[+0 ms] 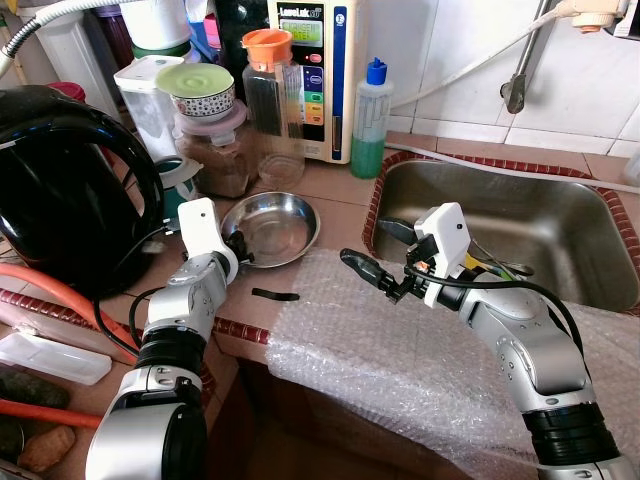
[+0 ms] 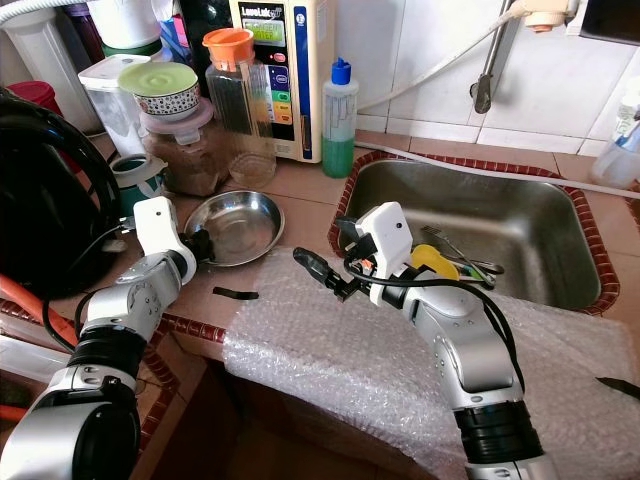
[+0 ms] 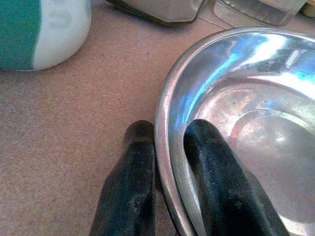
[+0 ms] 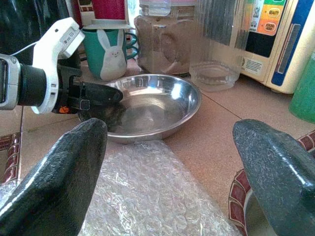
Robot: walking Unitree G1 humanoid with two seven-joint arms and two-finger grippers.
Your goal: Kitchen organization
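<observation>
Here, on the far left of the counter (image 1: 330,195), I see a big black kettle (image 1: 60,190), and behind it a group of jars and containers. One of them is a bowl with a green lid (image 1: 197,88) that sits on top of a jar of brown powder (image 1: 215,160). Near them stands a teal mug with a white rabbit (image 4: 109,51).

My left gripper (image 1: 238,250) is at the near rim of the steel bowl (image 1: 275,225), which stands on the counter just beside the sink's left edge. In the left wrist view one black finger (image 3: 130,187) is outside the bowl wall and the other is inside, so the claw is narrow and pinches the rim between them. A small black strip (image 1: 275,294) lies on the counter just in front of the bowl.

Behind the bowl are a clear pitcher with an orange cap (image 1: 270,100), a white appliance with coloured buttons (image 1: 315,75) and a bottle of green liquid with a blue cap (image 1: 371,120).

A sheet of bubble wrap (image 1: 400,350) hangs over the counter's front edge. My right gripper (image 1: 385,255) hovers above it, pointing towards the bowl, with its fingers wide apart and nothing between them.

On the right is the steel sink (image 1: 540,230), with some utensils and a yellow thing (image 2: 432,262) inside.
</observation>
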